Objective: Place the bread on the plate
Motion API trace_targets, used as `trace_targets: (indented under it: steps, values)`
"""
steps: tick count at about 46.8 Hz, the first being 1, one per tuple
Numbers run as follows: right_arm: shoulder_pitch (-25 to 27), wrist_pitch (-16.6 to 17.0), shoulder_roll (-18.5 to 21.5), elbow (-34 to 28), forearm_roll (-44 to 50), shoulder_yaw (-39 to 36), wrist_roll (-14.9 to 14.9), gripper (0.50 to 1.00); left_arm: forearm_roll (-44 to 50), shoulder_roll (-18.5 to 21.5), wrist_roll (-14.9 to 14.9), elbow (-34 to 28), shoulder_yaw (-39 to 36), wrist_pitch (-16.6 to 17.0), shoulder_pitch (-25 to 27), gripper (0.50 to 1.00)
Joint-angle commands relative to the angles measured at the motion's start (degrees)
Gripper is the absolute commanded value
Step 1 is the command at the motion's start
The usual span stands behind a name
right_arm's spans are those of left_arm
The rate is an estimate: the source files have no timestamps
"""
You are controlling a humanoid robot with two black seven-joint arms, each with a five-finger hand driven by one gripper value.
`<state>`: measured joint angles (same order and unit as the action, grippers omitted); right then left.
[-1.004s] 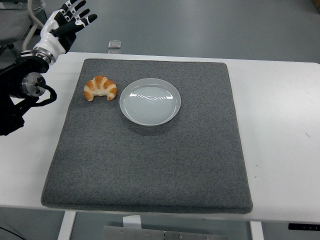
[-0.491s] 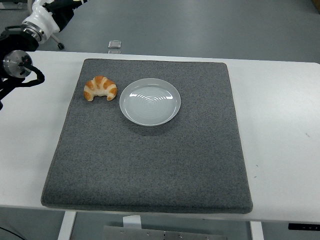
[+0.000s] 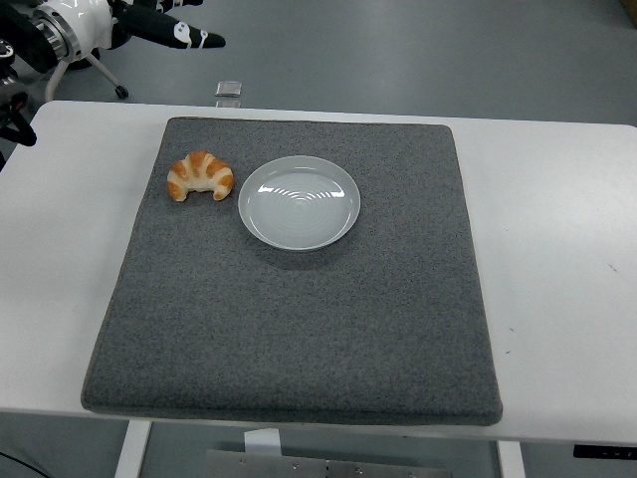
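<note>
I see the bread [image 3: 200,176], a croissant, lying on the grey mat [image 3: 299,329] near its far left corner, just beside the left edge of the white plate [image 3: 299,202] but not touching it. The plate holds nothing, so I judge the task has not really started; the step in hand is the approach to the bread. The left robot hand [image 3: 164,22] is high at the top left corner of the view, beyond the far edge of the table [image 3: 557,249], and well apart from the bread. Its fingers [image 3: 194,38] point out straight to the right and hold nothing, so I call it wide. The right robot hand is not visible at all. For the next move, I think I must bring the left robot hand down and toward me until it is over the bread, then close the fingers around the curved body. After that only a short carry to the right is needed, because the plate is so near. One risk, in my opinion, is pushing the bread against the plate rim during the grasp.
</note>
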<state>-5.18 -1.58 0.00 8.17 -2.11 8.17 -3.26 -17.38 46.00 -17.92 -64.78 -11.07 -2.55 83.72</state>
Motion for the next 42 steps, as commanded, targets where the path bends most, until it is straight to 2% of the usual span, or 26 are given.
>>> trace_targets:
  steps: [1,10,18,21,34,42]
  values:
    - [0.0,0.0,0.0,0.0,0.0,0.1,0.0,0.93,-2.5,0.1,0.0,0.0,-2.4,0.2,0.6,0.988]
    - [-0.1,0.0,0.0,0.0,0.0,0.1,0.0,0.93,-12.1,1.2,-0.1,0.5,-2.9,1.8,-0.8,0.988]
    - [-0.1,0.0,0.0,0.0,0.0,0.0,0.0,0.93,-21.7,0.6,-0.4,0.5,-2.7,10.7,-8.0,0.988]
    - [-0.1,0.0,0.0,0.0,0.0,0.1,0.0,0.93,-23.9,0.4,-0.7,0.5,-2.5,12.5,-9.7,0.988]
    - [-0.1,0.0,0.0,0.0,0.0,0.0,0.0,0.93,-24.3,-3.5,-1.2,2.6,-2.2,14.8,-14.4,0.988]
    - [-0.1,0.0,0.0,0.0,0.0,0.0,0.0,0.93,-24.3,-7.9,-1.3,9.3,-2.1,15.7,-17.0,0.988]
